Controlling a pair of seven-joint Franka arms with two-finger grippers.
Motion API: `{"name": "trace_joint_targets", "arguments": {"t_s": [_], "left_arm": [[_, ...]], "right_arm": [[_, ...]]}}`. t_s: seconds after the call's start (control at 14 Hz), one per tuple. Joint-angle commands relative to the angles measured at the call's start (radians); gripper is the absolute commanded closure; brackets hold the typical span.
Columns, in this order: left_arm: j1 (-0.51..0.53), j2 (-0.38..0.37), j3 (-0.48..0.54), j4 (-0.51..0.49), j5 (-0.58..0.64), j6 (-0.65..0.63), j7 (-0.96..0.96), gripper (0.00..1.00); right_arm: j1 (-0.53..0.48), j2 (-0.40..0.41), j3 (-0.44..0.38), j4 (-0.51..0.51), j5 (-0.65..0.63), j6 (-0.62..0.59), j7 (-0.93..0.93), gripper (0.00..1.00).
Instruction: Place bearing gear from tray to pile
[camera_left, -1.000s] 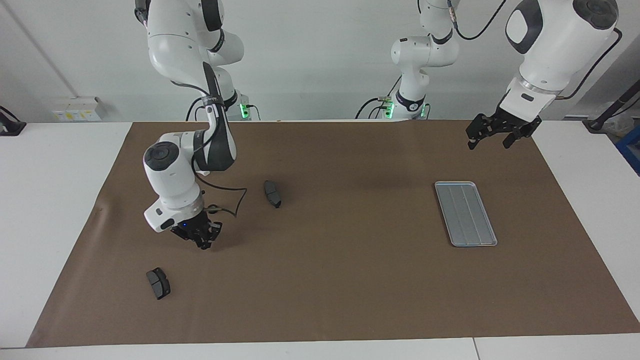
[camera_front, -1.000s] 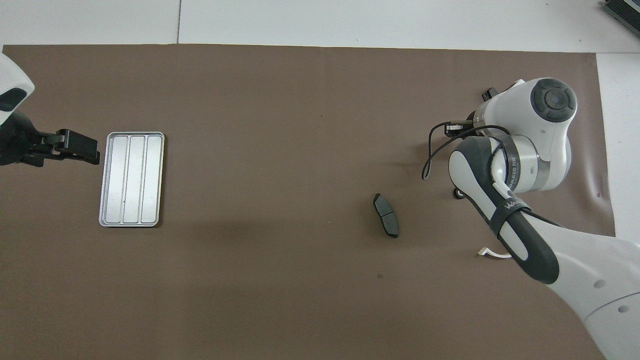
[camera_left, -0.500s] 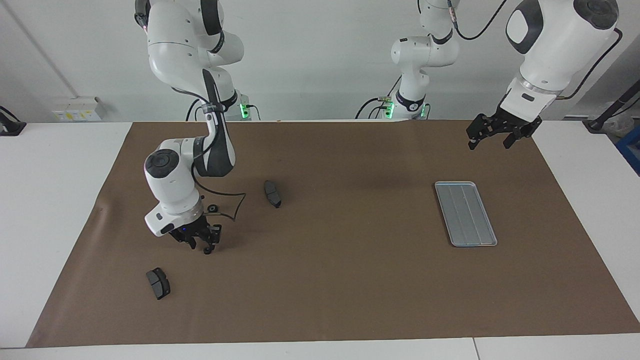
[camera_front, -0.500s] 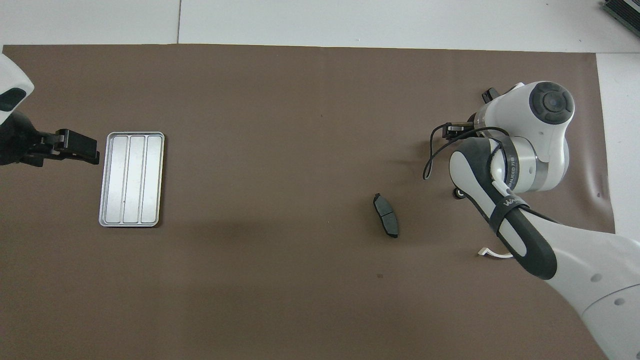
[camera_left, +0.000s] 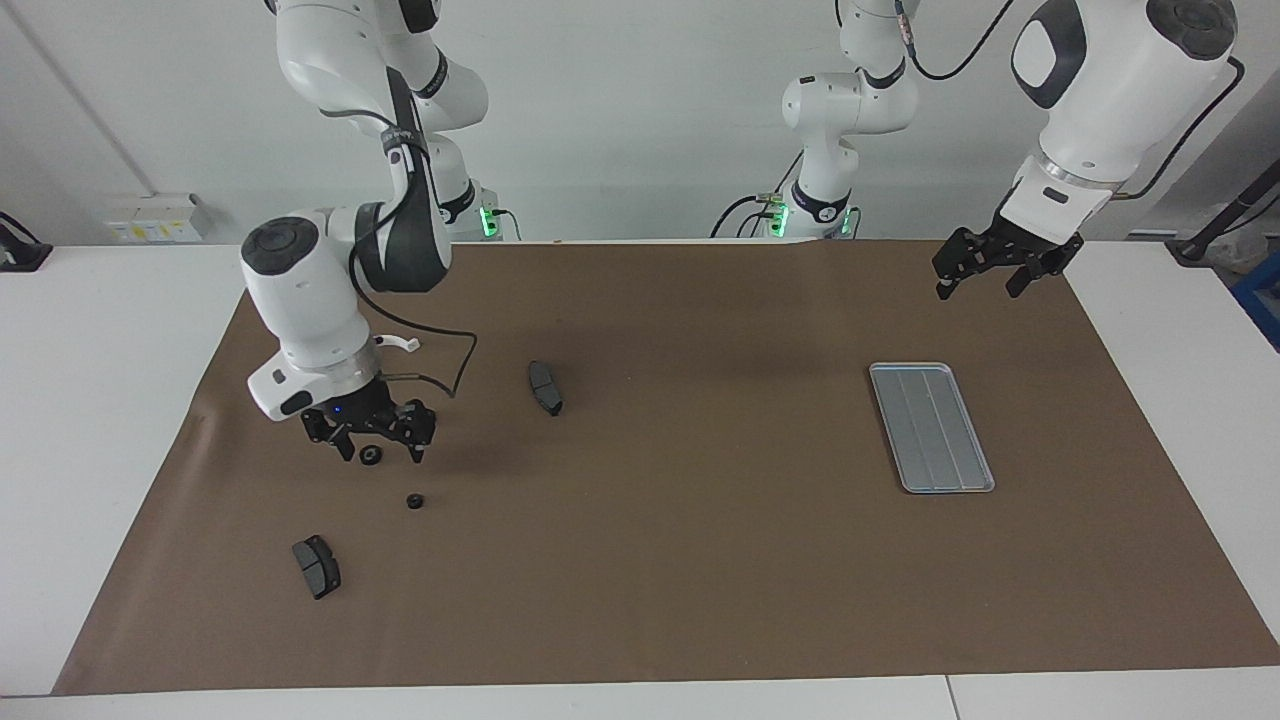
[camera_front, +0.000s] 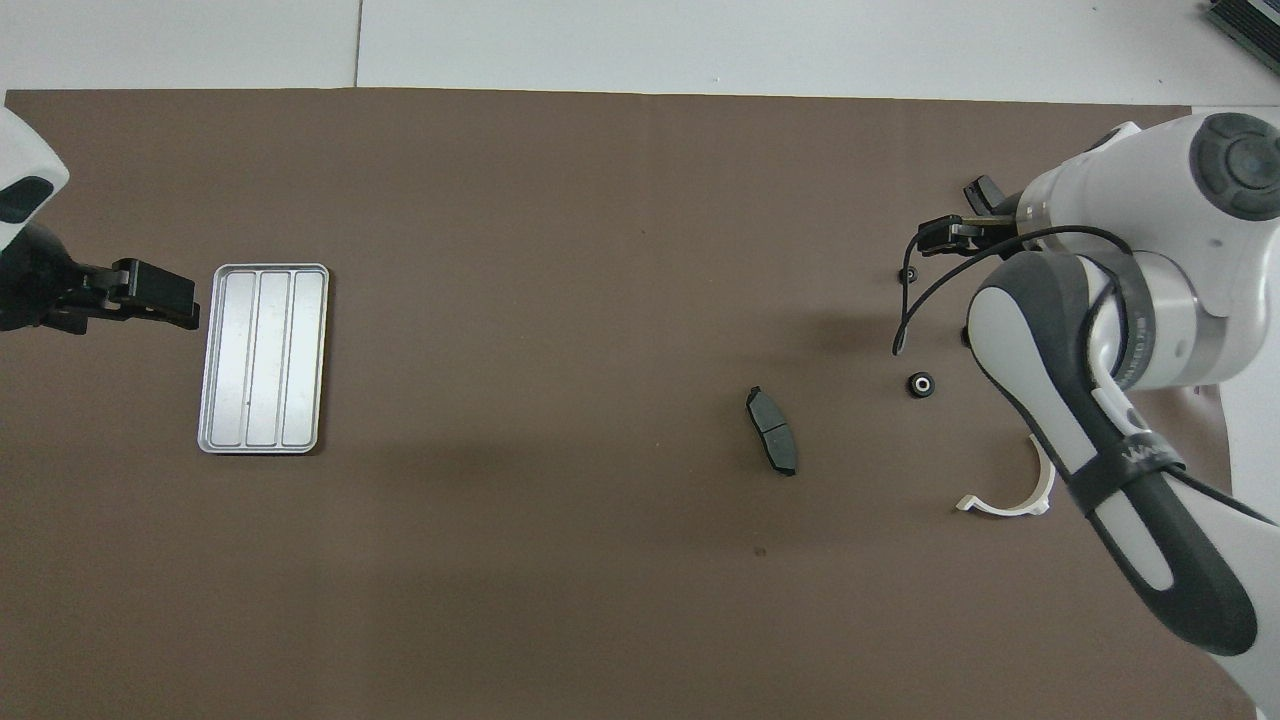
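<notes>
The silver-grey ridged tray (camera_left: 932, 427) lies toward the left arm's end of the brown mat and holds nothing; it also shows in the overhead view (camera_front: 264, 358). Small black bearing gears lie loose at the right arm's end: one (camera_left: 413, 500) (camera_front: 908, 273), one (camera_left: 369, 456) under the right hand, and one with a pale centre (camera_front: 920, 384). My right gripper (camera_left: 381, 450) is open and empty, raised over these gears. My left gripper (camera_left: 982, 283) is open and empty, hanging over the mat beside the tray.
Two dark brake pads lie on the mat, one (camera_left: 545, 388) (camera_front: 772, 430) toward the middle and one (camera_left: 316, 566) farther from the robots near the right arm's end. A white curved clip (camera_front: 1010, 495) lies by the right arm. The mat (camera_left: 680, 560) covers the white table.
My right gripper opened, left a bearing gear on the mat and rose. The left arm and the tray have not moved.
</notes>
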Motion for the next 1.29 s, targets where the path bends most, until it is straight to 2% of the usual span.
{"name": "trace_joint_targets", "arguments": {"t_s": [0.0,0.36,0.5,0.64,0.79,1.21], "left_arm": [[0.001,-0.033,0.002,-0.039,0.015,0.014,0.004,0.00],[0.001,-0.033,0.002,-0.039,0.015,0.014,0.004,0.00],[0.001,-0.033,0.002,-0.039,0.015,0.014,0.004,0.00],[0.001,-0.034,0.000,-0.039,0.015,0.014,0.002,0.00],[0.001,-0.034,0.002,-0.039,0.015,0.014,0.002,0.00],[0.001,-0.033,0.002,-0.039,0.013,0.014,0.002,0.00]], "right_arm": [[-0.033,-0.086,0.012,0.029,-0.011,-0.133,-0.025,0.00],[-0.055,-0.247,0.011,0.031,-0.014,-0.356,-0.022,0.00],[-0.121,-0.292,0.034,0.049,-0.014,-0.443,-0.030,0.00],[-0.125,-0.296,0.037,0.086,-0.027,-0.516,-0.030,0.00],[-0.123,-0.319,0.043,0.086,-0.064,-0.527,-0.028,0.00],[-0.076,-0.338,0.026,0.090,-0.058,-0.595,-0.022,0.00]]}}
